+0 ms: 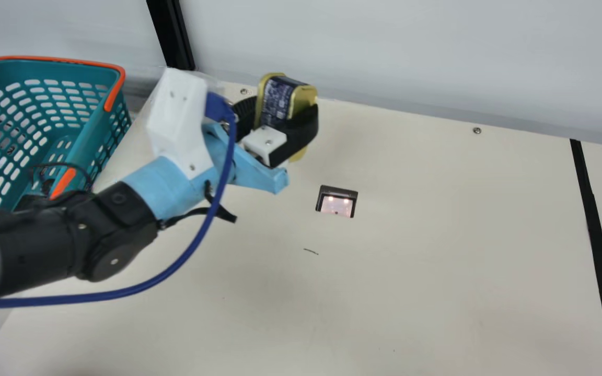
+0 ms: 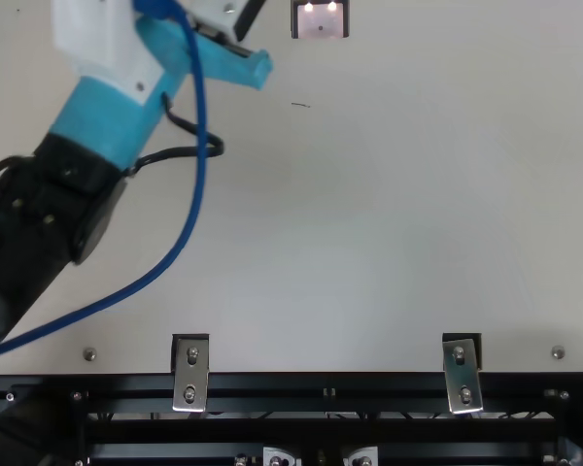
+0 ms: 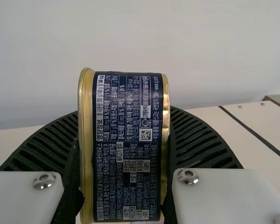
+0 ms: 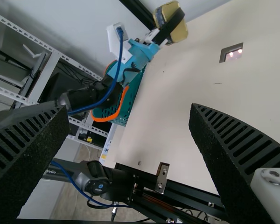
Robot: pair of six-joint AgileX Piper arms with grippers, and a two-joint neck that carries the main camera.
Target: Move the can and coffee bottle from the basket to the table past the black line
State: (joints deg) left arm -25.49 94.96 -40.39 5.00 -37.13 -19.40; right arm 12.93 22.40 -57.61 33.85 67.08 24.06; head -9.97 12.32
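Observation:
In the main view my left gripper [image 1: 280,119] is shut on the gold-rimmed, dark-labelled can [image 1: 277,98], held in the air to the right of the teal basket [image 1: 92,149]. The left wrist view has the can [image 3: 127,149] tilted up between the ribbed fingers of my left gripper [image 3: 123,161]. The black line [image 1: 598,235] runs down the table's right part, well to the right of the can. In the right wrist view my right gripper [image 4: 129,135] stands open with nothing between its fingers, the can [image 4: 178,31] far off beyond it.
The cream table [image 1: 411,271] has a small dark-framed inset [image 1: 337,202] right of and below the can in the main view. A pale wall [image 1: 384,52] rises behind the table. A black frame rail [image 2: 321,386] with metal brackets lines one table edge.

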